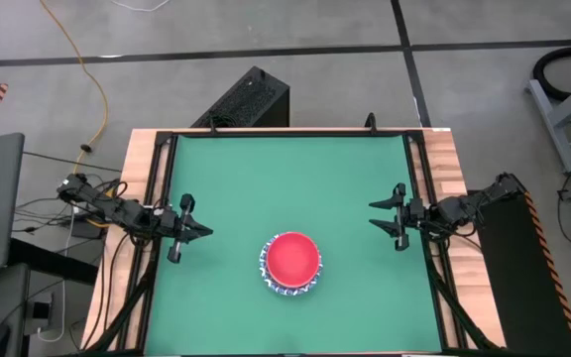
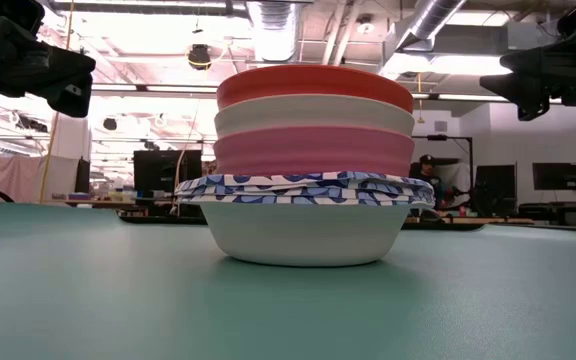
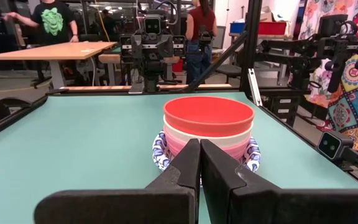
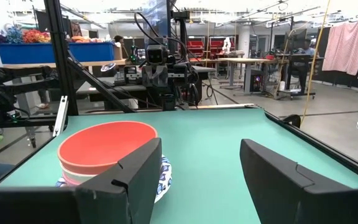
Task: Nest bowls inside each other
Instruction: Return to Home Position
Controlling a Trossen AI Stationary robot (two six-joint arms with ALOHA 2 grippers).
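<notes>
- High view: a single stack of bowls [image 1: 290,266] stands on the green bench [image 1: 266,169], in the open space between the two claws and touching neither.
- The left claw [image 1: 204,230] hangs over its own side of the bench. The stack lies ahead of its tips and a little off to one side, well apart.
- The right claw [image 1: 375,214] hangs over the opposite side, facing the left one. The stack lies ahead of it and farther off to the side, also well apart.
- Left wrist view: the left claw [image 3: 199,144] is clenched, its two dark fingers [image 3: 185,163] pressed together with nothing between them. The stack [image 3: 208,127] sits on the bench straight beyond the tips.
- Right wrist view: the right claw [image 4: 199,146] is released, fingers spread wide and empty. The stack shows past one finger [image 4: 135,171], not in the gap.
- Low view: the red bowl [image 2: 314,86] is on top, nested in the cream-white bowl [image 2: 314,113], which sits in the pink bowl [image 2: 314,152].
- Below these come the blue-rimmed bowls [image 2: 308,187], their patterned edges layered closely. How many there are cannot be told. The lowest one's white wall [image 2: 308,235] rests on the bench.
- The stack stands upright, the rims roughly level.
</notes>
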